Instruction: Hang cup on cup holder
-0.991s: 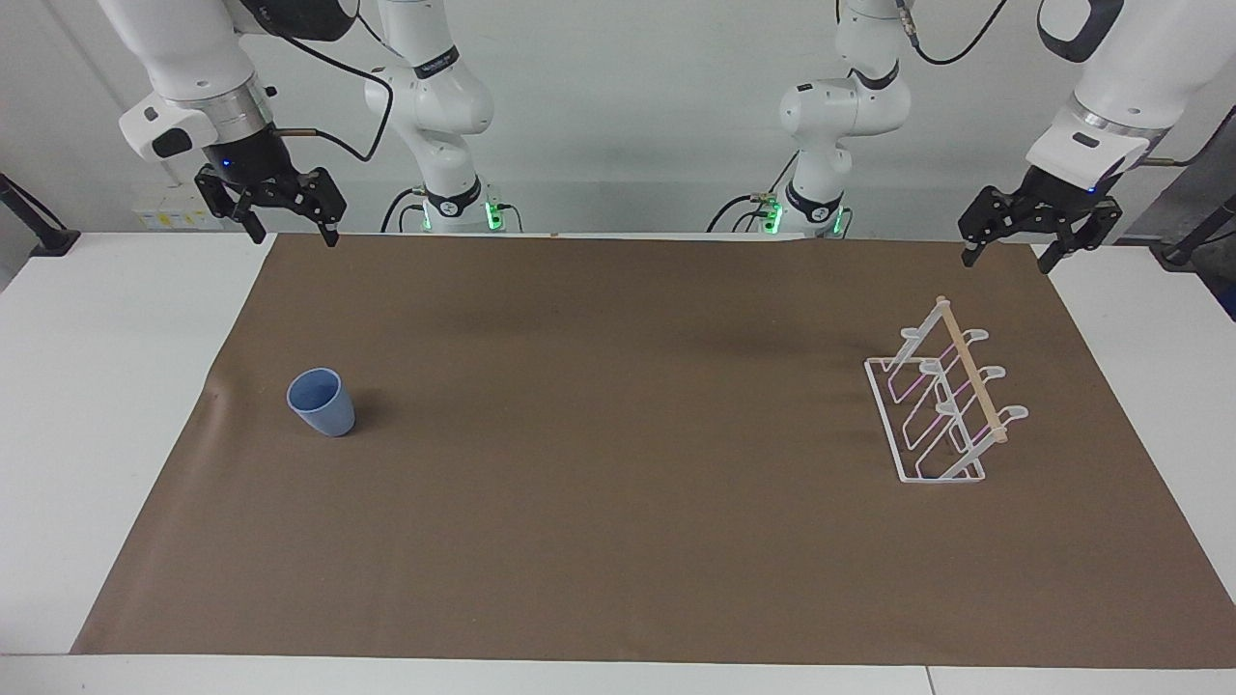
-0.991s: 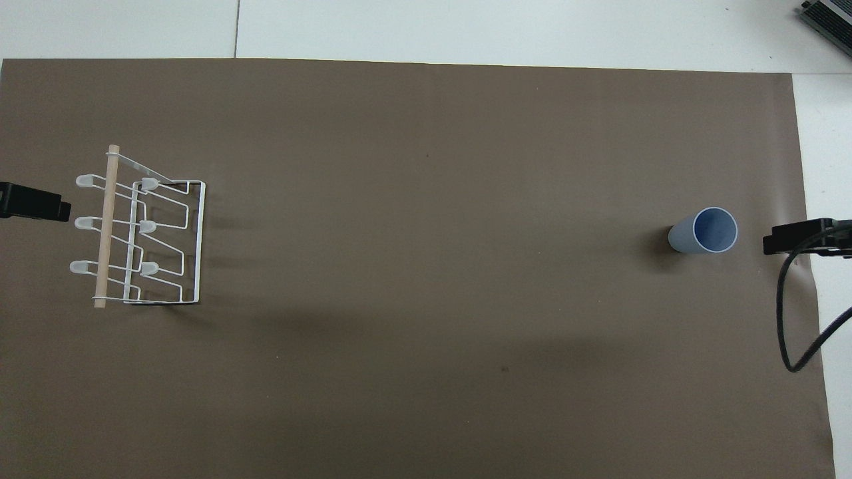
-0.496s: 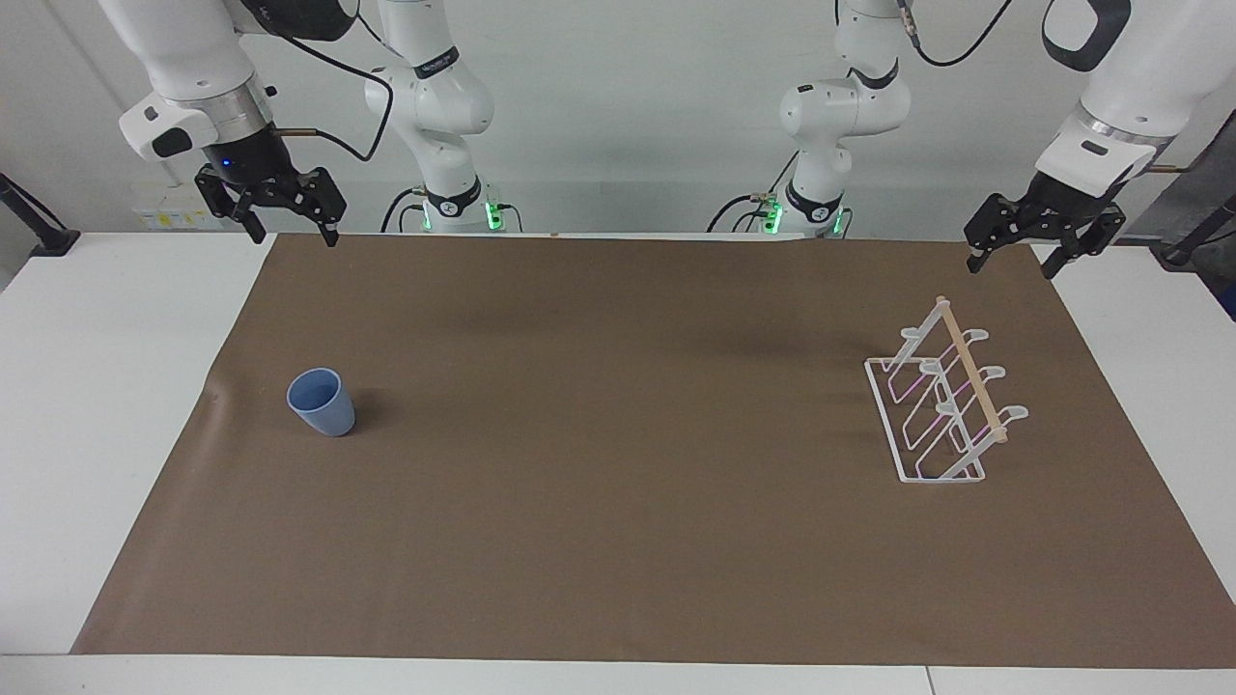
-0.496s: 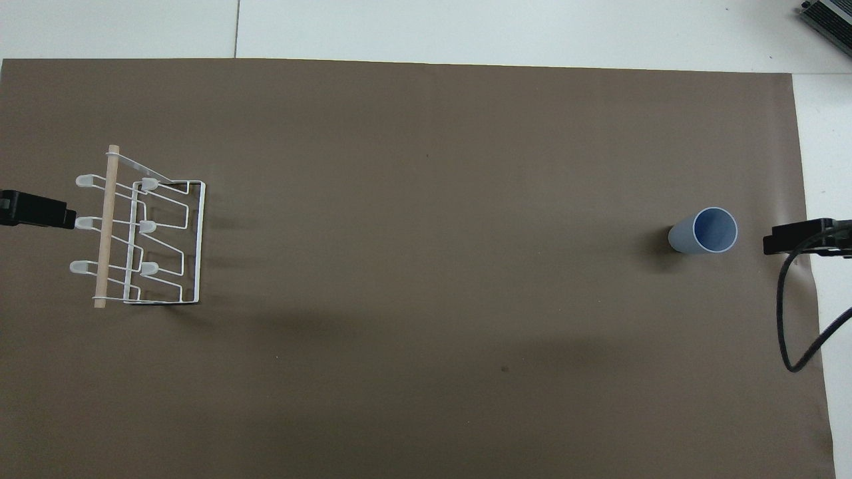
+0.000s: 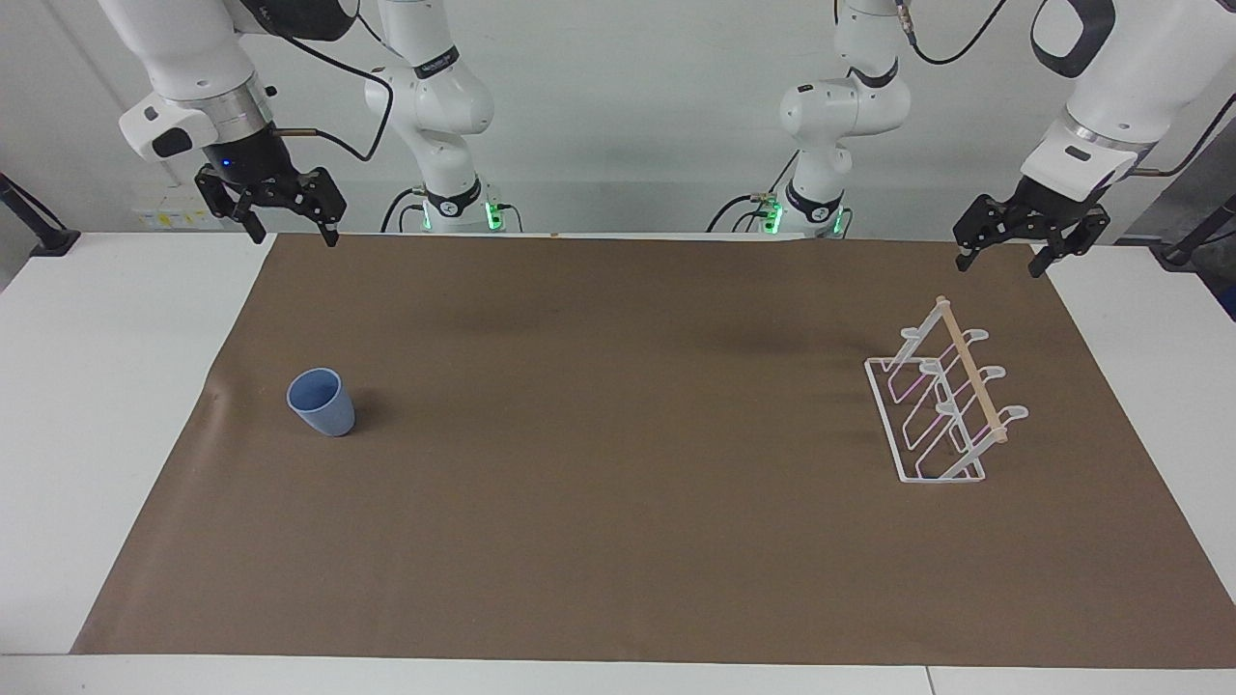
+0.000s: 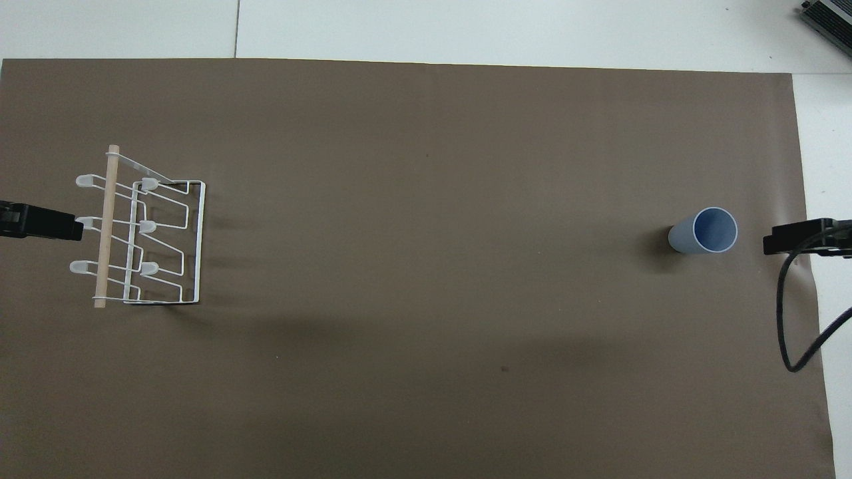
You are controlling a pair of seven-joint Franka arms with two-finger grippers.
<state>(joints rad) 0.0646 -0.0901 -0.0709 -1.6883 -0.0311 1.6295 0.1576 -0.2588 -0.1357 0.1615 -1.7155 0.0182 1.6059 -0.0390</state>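
The light-blue cup (image 5: 322,402) (image 6: 705,231) stands upright, mouth up, on the brown mat toward the right arm's end of the table. The white wire cup holder (image 5: 943,403) (image 6: 140,235), with a wooden rod across its top and rounded pegs, stands toward the left arm's end. My right gripper (image 5: 285,224) hangs open and empty, high over the mat's edge by the robots, well clear of the cup. My left gripper (image 5: 1002,251) hangs open and empty above the middle of the mat's left end, up and away from the cup holder. In the overhead view only a fingertip of each shows.
A brown mat (image 5: 618,541) covers most of the white table (image 5: 87,386). A black cable (image 6: 795,313) trails from the right gripper over the mat's edge. A dark device's corner (image 6: 829,16) sits at the table's farthest corner on the right arm's side.
The left gripper has sunk slightly and shifted a little. The right gripper, the cup and the cup holder have not moved.
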